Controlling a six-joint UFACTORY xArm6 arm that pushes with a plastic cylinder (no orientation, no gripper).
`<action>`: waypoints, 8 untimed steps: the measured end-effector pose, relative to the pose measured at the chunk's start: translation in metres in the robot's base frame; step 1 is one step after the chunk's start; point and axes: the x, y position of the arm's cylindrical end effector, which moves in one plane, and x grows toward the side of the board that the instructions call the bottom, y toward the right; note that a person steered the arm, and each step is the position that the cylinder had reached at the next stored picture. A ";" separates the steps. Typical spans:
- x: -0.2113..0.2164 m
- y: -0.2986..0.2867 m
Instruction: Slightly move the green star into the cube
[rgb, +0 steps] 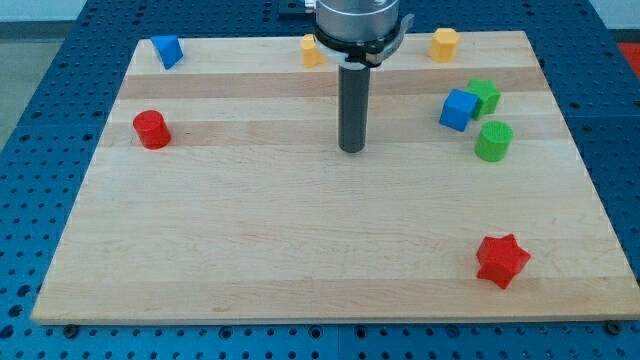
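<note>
Wooden board | my tip mid-board, no hand | green block half-hidden behind blue cube

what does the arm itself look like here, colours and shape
Only my arm's lower end shows: a round silver-grey metal collar with a dark clamp ring beneath it, then a straight, smooth, dark grey cylindrical rod ending in my tip, flat and blunt. No cables or markings are visible.
</note>
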 end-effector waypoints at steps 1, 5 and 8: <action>0.024 0.024; 0.029 0.090; 0.066 0.204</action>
